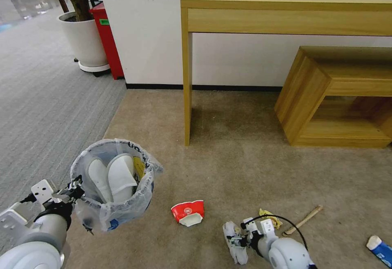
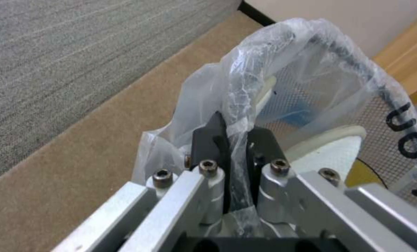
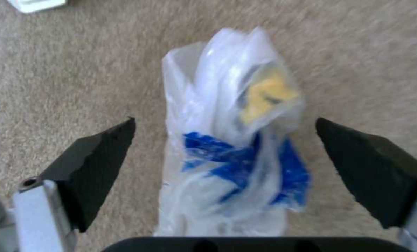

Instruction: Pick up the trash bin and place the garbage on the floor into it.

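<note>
So the right gripper (image 3: 224,147) is hanging low over the floor (image 1: 245,158) with its jaws spread wide, straddling a crumpled clear wrapper (image 3: 231,154) with blue and yellow print. It's lined up for a pinch but isn't touching it yet. On the other side, the left gripper (image 2: 234,154) is clamping the rim of the trash bin (image 1: 112,183) through its plastic liner, holding it off the carpet beside the mess so drops are short. Two white slippers (image 1: 112,177) are already sitting inside. A bit farther out, the red-white paper bowl (image 1: 188,212) is lying on its side, with the wooden stick (image 1: 303,221) and blue-white carton (image 1: 380,249) off to the right. Beyond those, a wooden desk (image 1: 286,10) is standing against the wall.
</note>
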{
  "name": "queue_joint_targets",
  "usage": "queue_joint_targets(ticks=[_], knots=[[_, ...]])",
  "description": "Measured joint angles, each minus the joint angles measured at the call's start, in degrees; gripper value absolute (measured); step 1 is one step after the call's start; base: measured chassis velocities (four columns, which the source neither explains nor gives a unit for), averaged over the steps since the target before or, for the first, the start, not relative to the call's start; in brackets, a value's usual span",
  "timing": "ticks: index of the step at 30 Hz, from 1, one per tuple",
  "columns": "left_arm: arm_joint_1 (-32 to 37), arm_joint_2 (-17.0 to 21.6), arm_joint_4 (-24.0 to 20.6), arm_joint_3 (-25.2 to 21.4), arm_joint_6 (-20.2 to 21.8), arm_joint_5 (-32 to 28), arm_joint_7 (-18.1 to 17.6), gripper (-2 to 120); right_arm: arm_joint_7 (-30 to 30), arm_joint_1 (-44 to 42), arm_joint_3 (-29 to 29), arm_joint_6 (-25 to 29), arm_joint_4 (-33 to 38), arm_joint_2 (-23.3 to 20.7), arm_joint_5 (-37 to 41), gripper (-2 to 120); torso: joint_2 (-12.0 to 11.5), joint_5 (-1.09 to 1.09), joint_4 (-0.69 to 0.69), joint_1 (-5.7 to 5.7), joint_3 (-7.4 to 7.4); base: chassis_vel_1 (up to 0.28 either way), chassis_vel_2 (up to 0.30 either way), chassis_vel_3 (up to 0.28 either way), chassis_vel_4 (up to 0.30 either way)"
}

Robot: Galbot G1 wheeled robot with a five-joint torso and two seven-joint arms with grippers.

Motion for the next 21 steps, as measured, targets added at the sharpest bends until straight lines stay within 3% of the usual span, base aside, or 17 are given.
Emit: queue_joint_targets(ticks=[15,17,21], knots=[[-0.79,-0.05,1.21,1.22,-0.08,1.05,0.11,3,-0.6,1.1,-0.38,4.1,-5.07,1.62,-1.28,42,0.0,-0.01,-0.01,0.0,0.0,0.0,0.0,0.0,0.0],[-0.75,0.08,1.24,1.09,-0.09,1.02,0.19,3,-0.54,0.98,-0.32,4.34,-4.72,1.65,-1.27,31,0.0,0.0,-0.01,0.0,0.0,0.0,0.0,0.0,0.0],[-0.63,0.22,1.23,0.97,-0.14,0.93,0.38,3,-0.31,0.67,-0.04,4.39,-3.23,1.6,-0.91,22,0.0,0.0,0.0,0.0,0.0,0.0,0.0,0.0,0.0]])
